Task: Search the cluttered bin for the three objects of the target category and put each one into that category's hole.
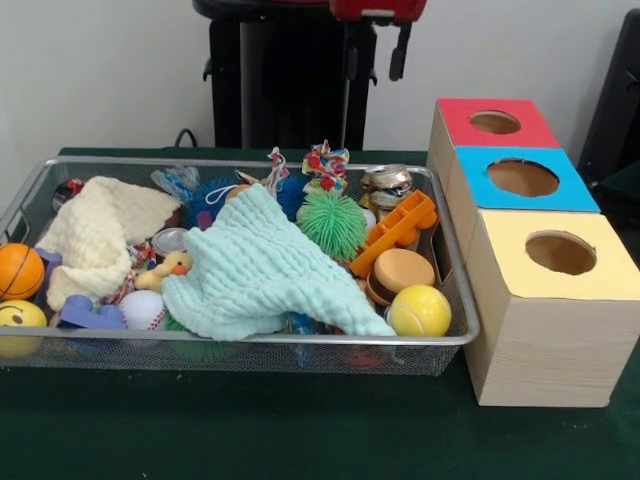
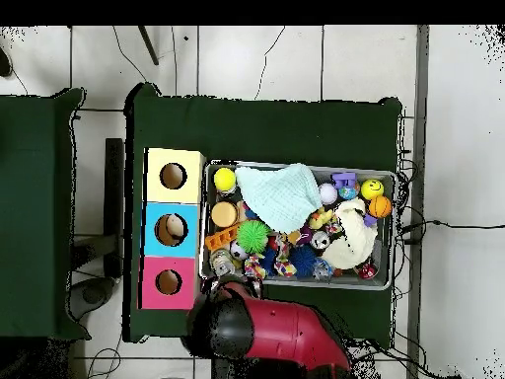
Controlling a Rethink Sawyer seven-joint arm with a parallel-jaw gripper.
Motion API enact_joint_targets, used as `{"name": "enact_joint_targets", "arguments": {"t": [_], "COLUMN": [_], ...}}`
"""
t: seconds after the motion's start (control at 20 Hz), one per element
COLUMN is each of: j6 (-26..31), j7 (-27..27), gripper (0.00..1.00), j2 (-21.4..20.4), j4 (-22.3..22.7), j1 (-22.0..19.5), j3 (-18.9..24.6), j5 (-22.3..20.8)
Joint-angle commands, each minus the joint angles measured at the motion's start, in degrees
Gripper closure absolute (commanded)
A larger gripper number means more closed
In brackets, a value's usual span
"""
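Filling the wire-mesh bin [image 1: 455, 335] are soft and hard toys: a rumpled mint muslin cloth [image 1: 262, 270] at centre, a cream cloth [image 1: 100, 230] at nine o'clock, a spiky green ball [image 1: 333, 223] at one o'clock, a smooth yellow ball [image 1: 420, 311] at four o'clock, an orange basketball [image 1: 18, 270]. Three wooden boxes topped red [image 1: 497, 122], blue [image 1: 523, 178] and yellow [image 1: 560, 253] each have a round hole. My gripper [image 1: 398, 50] hangs drawn back at twelve o'clock; my jaws are open and empty.

No readable text, labels, brands or numbers anywhere. Only sign: smiley face printed on yellow ball [image 1: 20, 316] at bin [image 1: 250, 340] end.
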Motion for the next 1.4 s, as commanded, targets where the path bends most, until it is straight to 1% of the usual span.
{"name": "enact_joint_targets", "arguments": {"t": [0.05, 0.15, 0.2, 0.45, 0.6, 0.75, 0.95, 1.05, 1.2, 1.4], "j6": [1.5, 1.8, 2.6, 6.3, 7.4, 8.2, 6.9, 8.4, 12.9, 16.6], "j7": [-7.6, -8.3, -8.6, -10.2, -12.4, -14.2, -16.2, -17.8, -21.0, -22.0], "gripper": [0.00, 0.00, 0.00, 0.00, 0.00, 0.00, 0.00, 0.00, 0.00, 0.00], "j2": [6.2, 7.3, 7.9, 9.9, 12.0, 13.2, 15.0, 15.7, 16.1, 16.7], "j4": [-10.4, -12.4, -14.0, -18.2, -20.8, -21.6, -20.9, -21.3, -22.9, -25.1], "j1": [-5.1, -6.6, -7.0, -10.0, -12.0, -14.9, -18.8, -20.6, -23.4, -25.6], "j3": [9.6, 11.4, 11.9, 15.1, 16.8, 19.0, 21.8, 23.3, 25.3, 27.5], "j5": [-6.3, -7.1, -7.7, -9.4, -12.0, -13.5, -17.4, -19.0, -20.8, -22.3]}}
